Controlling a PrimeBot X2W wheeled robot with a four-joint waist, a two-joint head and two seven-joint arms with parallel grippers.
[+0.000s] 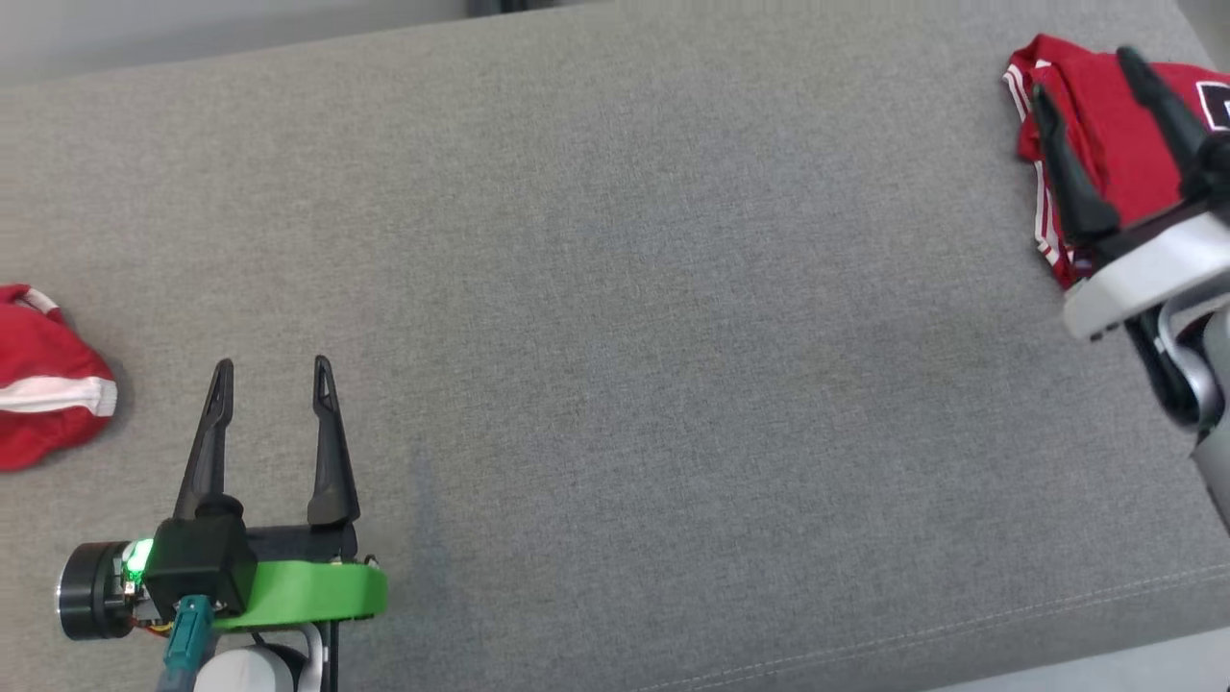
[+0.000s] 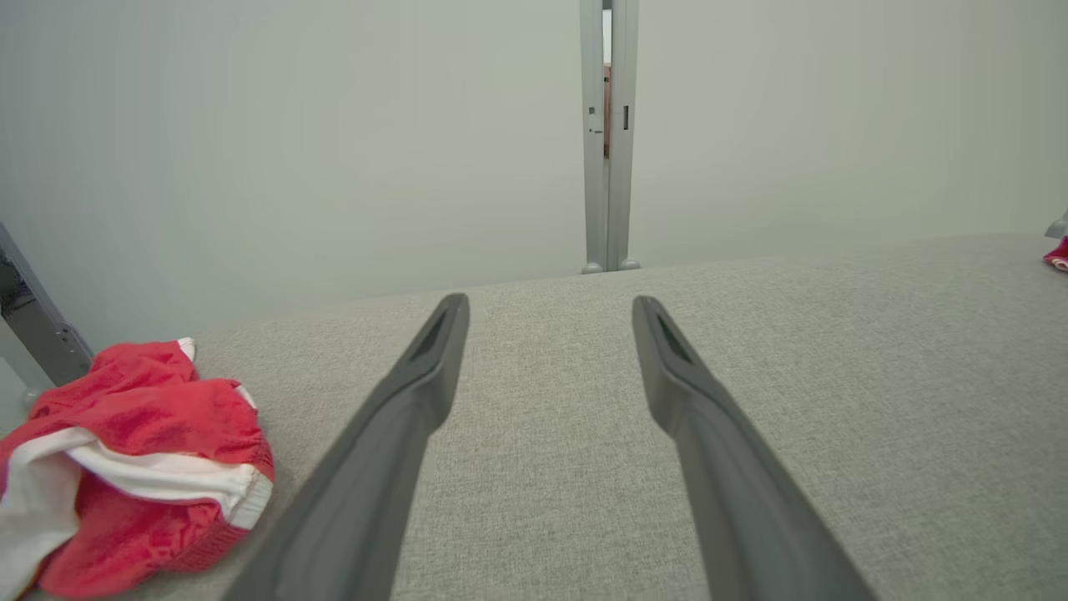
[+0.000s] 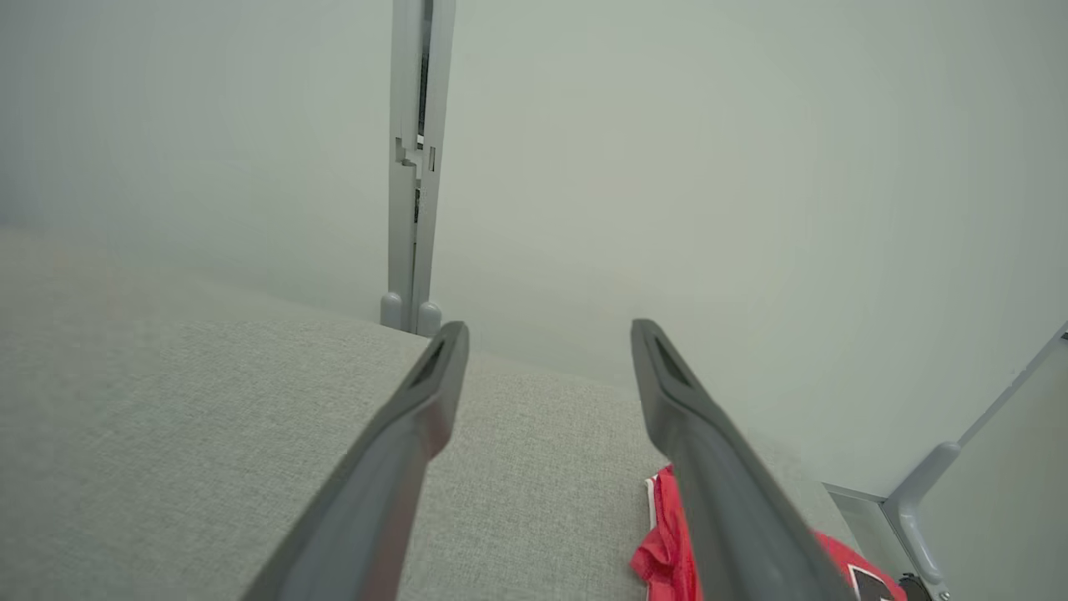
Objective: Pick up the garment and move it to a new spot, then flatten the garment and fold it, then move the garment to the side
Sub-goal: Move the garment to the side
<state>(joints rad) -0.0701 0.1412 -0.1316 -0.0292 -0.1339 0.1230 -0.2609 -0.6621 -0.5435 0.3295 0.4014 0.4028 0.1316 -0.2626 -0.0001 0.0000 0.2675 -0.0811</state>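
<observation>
The garment (image 1: pixel 1105 125) is red with white stripes and lies folded in a bundle at the far right of the grey fabric surface (image 1: pixel 615 288). My right gripper (image 1: pixel 1082 72) hangs over it, open, with nothing between its fingers. In the right wrist view the garment (image 3: pixel 659 551) shows low down, partly hidden under the right finger of that gripper (image 3: pixel 549 326). My left gripper (image 1: pixel 273 363) stands open and empty at the lower left, far from the garment. The left wrist view has a sliver of the garment (image 2: pixel 1058 255) at its right edge, well beyond the gripper (image 2: pixel 551 301).
A second red piece of clothing with a white band (image 1: pixel 48 384) lies crumpled at the surface's left edge, just left of my left gripper (image 2: pixel 142 434). A pale wall with a grey post (image 2: pixel 609 133) stands behind the surface. The front edge (image 1: pixel 961 634) runs along the lower right.
</observation>
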